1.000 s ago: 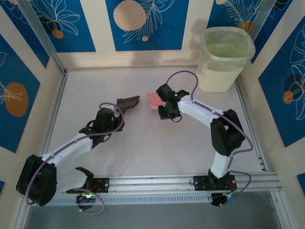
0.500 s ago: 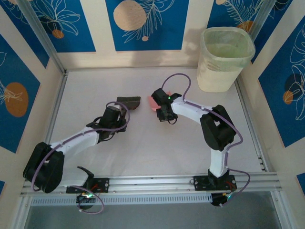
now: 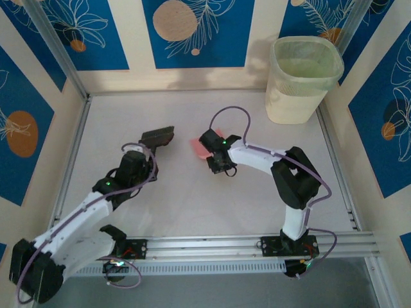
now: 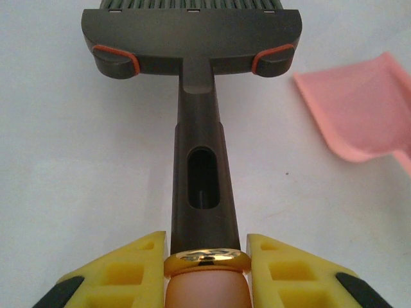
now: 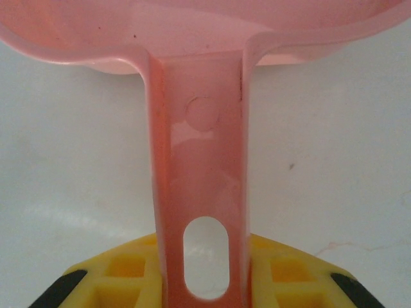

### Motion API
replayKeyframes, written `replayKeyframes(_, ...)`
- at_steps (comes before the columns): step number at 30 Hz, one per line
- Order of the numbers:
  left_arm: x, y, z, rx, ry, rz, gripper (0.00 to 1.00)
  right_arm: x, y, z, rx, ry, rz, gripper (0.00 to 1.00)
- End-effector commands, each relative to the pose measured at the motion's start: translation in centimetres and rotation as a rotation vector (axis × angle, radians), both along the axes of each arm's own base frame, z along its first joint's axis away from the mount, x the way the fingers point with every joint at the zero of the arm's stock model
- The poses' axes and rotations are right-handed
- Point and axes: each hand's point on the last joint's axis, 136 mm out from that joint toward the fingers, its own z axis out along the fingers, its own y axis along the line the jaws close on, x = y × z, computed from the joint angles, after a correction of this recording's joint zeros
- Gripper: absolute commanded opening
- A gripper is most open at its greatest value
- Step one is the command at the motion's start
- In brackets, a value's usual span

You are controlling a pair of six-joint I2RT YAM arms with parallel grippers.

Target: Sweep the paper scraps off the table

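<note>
On the table, the right gripper clamps the pink dustpan by its handle. The left gripper clamps the brush nearby. I'd keep the pan's lip flat and sweep the bristles toward it. The paper scraps are too small for me to tell where they lie.

Even, bright light throws soft shadows on the table.

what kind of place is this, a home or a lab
Probably a robot test cell in a lab, not a home: robot arms, left and right, bolted to a metal rail, and a table boxed in by walls with blue panels.
</note>
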Motion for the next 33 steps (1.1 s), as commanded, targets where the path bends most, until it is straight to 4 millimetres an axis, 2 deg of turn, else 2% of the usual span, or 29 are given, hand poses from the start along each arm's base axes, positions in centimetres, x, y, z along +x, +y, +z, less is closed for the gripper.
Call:
replayKeyframes(1, -1.4, 2.2, 2.2, 0.024, -0.014, 0.085, 0.00, -1.1, 2.6, 1.5, 0.042, -0.038, 0.129, 0.01)
replayKeyframes(5, -3.6, 5.0, 4.1, 0.065, -0.009, 0.165, 0.00, -2.7, 5.6, 1.7, 0.061, -0.036, 0.269, 0.00)
replayKeyframes(10, -6.9, 8.7, 5.3, 0.102, 0.028, 0.286, 0.00, -6.2, 10.0, 1.5, 0.063, -0.029, 0.491, 0.00)
replayKeyframes(17, -11.2, 13.0, 6.5, 0.249, 0.174, 0.420, 0.00, -10.5, 13.1, 1.5, 0.075, 0.002, 0.670, 0.00)
replayKeyframes(21, -13.1, 14.6, 6.2, 0.296, 0.238, 0.482, 0.00, -13.0, 14.3, 1.2, 0.080, 0.027, 0.753, 0.00)
replayKeyframes(28, -13.4, 14.7, 5.7, 0.236, 0.269, 0.555, 0.00, -16.1, 15.2, 0.9, 0.114, 0.076, 0.838, 0.00)
replayKeyframes(33, -13.2, 13.7, 3.8, 0.149, 0.336, 0.591, 0.00, -17.2, 15.0, 0.6, 0.123, 0.104, 0.859, 0.00)
